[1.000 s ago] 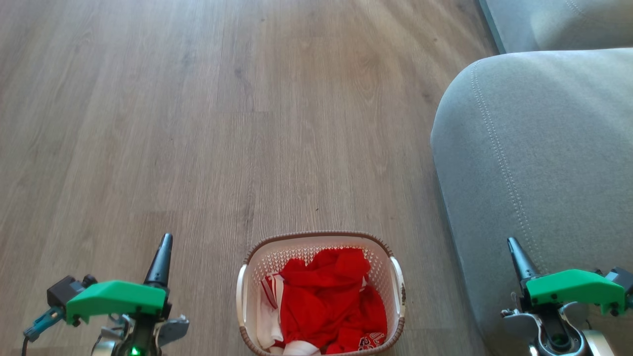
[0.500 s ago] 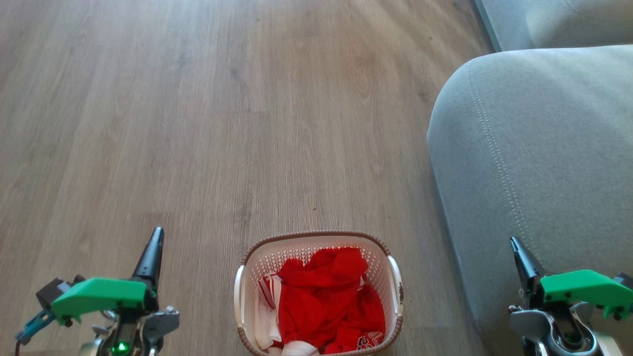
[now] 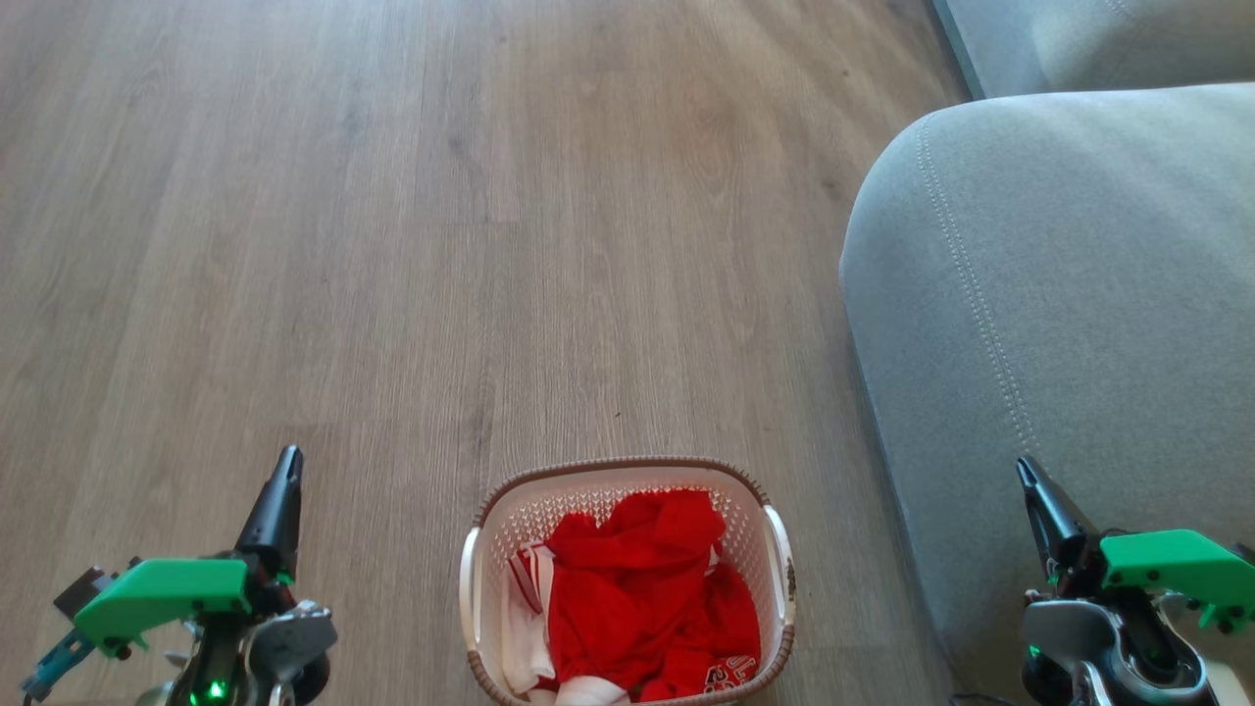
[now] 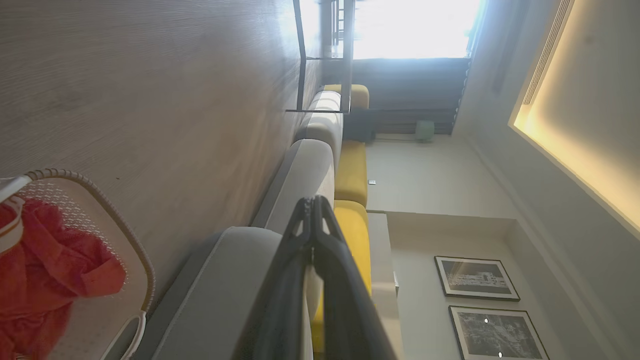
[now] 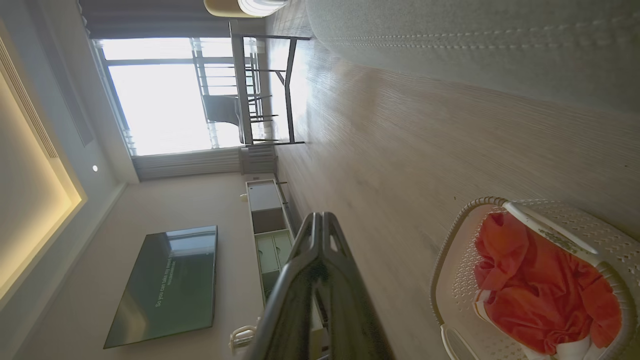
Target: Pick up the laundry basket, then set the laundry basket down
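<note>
Edged apart since a second ago, left gripper (image 3: 282, 476) away from the sofa (image 3: 1059, 294), right gripper (image 3: 1031, 480) further over its arm, perhaps partly camera shift. Head view: laundry basket (image 3: 627, 469) standing on the floor (image 3: 392, 245) just beside the sofa, red and white clothes (image 3: 647, 598) inside, both grippers apart from it. Left wrist view: jaws pressed together, aimed toward the sofa. Right wrist view: jaws pressed together too, laundry basket near the sofa's edge.

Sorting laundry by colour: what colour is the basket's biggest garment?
Bright red garment in the laundry basket; the head view shows it best.
</note>
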Controlling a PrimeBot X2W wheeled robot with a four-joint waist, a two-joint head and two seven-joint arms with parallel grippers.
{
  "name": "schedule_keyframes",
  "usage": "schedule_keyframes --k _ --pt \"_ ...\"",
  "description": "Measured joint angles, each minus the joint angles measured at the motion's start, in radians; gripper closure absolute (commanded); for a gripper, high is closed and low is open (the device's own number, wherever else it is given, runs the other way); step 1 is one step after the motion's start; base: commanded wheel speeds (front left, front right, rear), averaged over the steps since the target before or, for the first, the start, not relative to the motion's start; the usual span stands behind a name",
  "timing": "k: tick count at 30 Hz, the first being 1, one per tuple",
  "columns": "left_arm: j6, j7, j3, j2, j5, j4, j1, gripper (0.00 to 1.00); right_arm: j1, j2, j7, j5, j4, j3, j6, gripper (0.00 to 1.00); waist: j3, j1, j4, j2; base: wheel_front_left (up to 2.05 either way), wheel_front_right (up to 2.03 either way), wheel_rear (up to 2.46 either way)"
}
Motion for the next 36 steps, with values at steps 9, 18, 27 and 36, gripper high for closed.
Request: schedule_keyframes --k 9,18,27,36 --pt "0.000 0.005 0.002 0.000 -0.016 0.000 0.000 1.00 0.000 0.000 0.005 0.015 0.000 -0.005 0.000 1.00 0.000 0.0000 -0.001 0.0000 0.00 0.00 0.00" --pt "0.000 0.008 0.004 -0.002 -0.016 0.000 0.000 1.00 0.000 0.000 0.007 0.015 0.000 -0.008 0.000 1.00 0.000 0.0000 -0.001 0.0000 0.00 0.00 0.00" --pt "0.000 0.009 0.006 -0.003 -0.016 0.000 0.000 1.00 0.000 0.000 0.009 0.015 0.000 -0.011 0.000 1.00 0.000 0.0000 -0.001 0.0000 0.00 0.00 0.00" --pt "0.000 0.012 0.008 -0.003 -0.013 0.000 -0.001 1.00 0.000 0.001 0.009 0.015 0.000 -0.014 0.000 1.00 0.000 0.0000 0.000 0.0000 0.00 0.00 0.00"
